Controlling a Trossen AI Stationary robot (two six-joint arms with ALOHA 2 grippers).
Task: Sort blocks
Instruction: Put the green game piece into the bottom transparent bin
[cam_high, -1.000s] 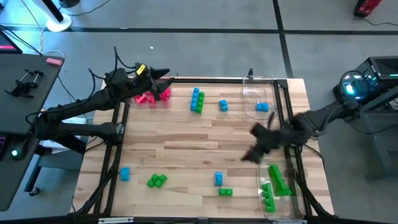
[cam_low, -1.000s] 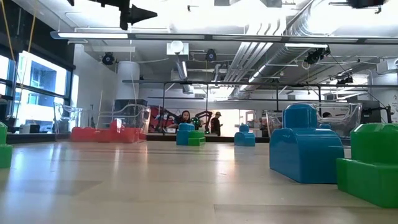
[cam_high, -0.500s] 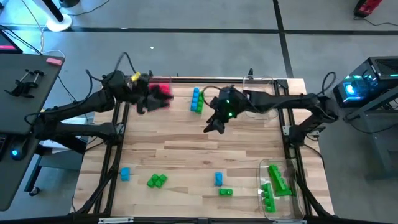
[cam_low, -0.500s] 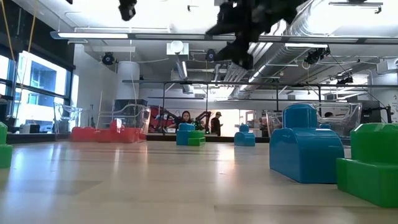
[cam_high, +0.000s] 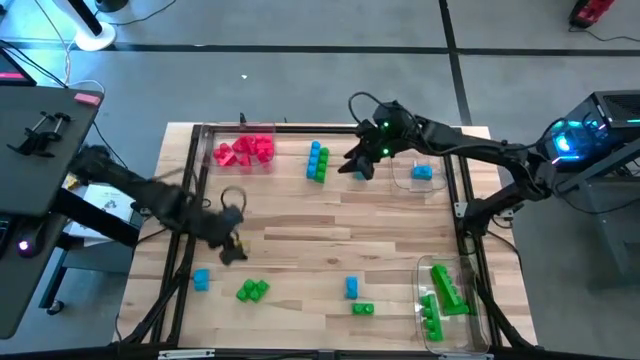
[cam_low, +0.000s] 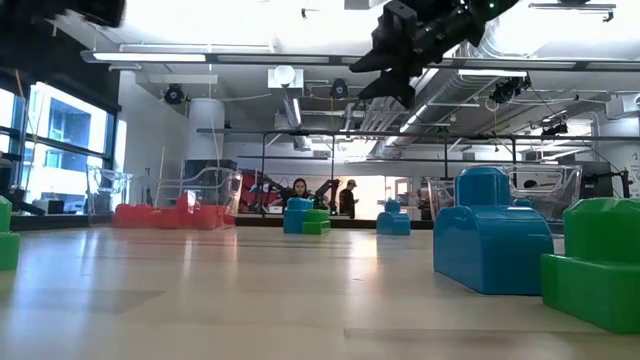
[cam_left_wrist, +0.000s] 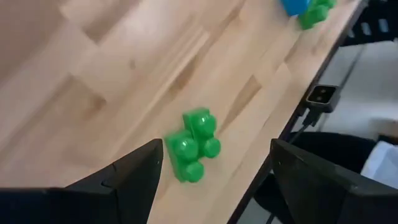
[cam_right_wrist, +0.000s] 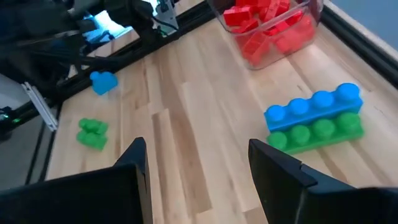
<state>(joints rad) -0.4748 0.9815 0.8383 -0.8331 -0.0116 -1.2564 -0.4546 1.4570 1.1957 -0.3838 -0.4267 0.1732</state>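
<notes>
The left hand (cam_high: 232, 250) hangs released and empty above a green block cluster (cam_left_wrist: 193, 145) on the desk (cam_high: 300, 230); the right hand (cam_high: 357, 168) (fingers apart, empty) hovers beside the blue-green bar (cam_right_wrist: 316, 119).

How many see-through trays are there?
3: a clear plastic tray of red blocks far left, one with a blue block far right, one of green blocks near right.
</notes>
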